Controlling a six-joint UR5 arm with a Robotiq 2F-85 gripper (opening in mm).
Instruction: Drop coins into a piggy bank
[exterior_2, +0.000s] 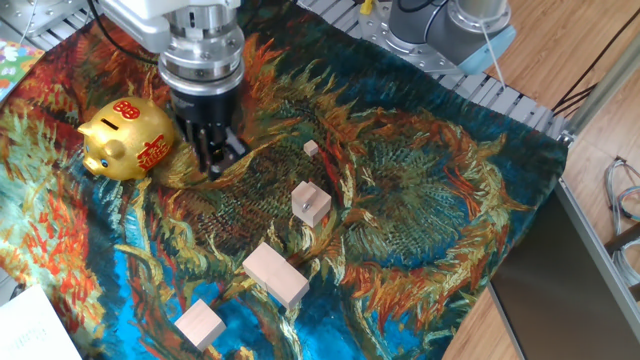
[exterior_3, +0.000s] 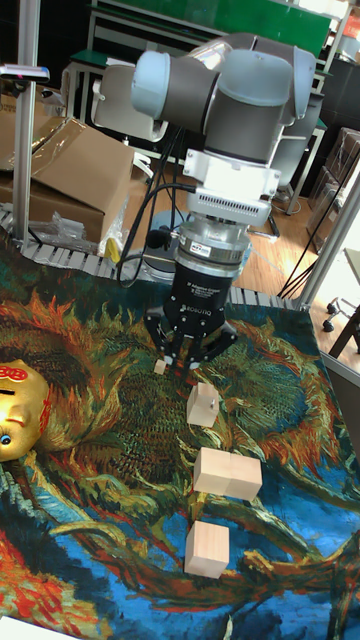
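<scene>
The gold piggy bank (exterior_2: 128, 138) with red markings sits on the painted cloth at the left; in the tall fixed view only part of the piggy bank (exterior_3: 18, 408) shows at the left edge. My gripper (exterior_2: 213, 158) points down just right of the pig, close above the cloth. In the tall fixed view the gripper (exterior_3: 186, 364) hangs beside a tiny wooden cube (exterior_3: 159, 367). Its dark fingers stand close together, and I cannot tell if anything is between them. A small grey coin (exterior_2: 302, 206) seems to stand in a wooden block (exterior_2: 312, 203).
Two larger pale blocks (exterior_2: 275, 275) (exterior_2: 200, 324) lie toward the cloth's front. A tiny cube (exterior_2: 311, 148) lies behind the slotted block. The arm's base (exterior_2: 450, 25) stands at the back right, with cardboard boxes (exterior_3: 70, 170) behind the table.
</scene>
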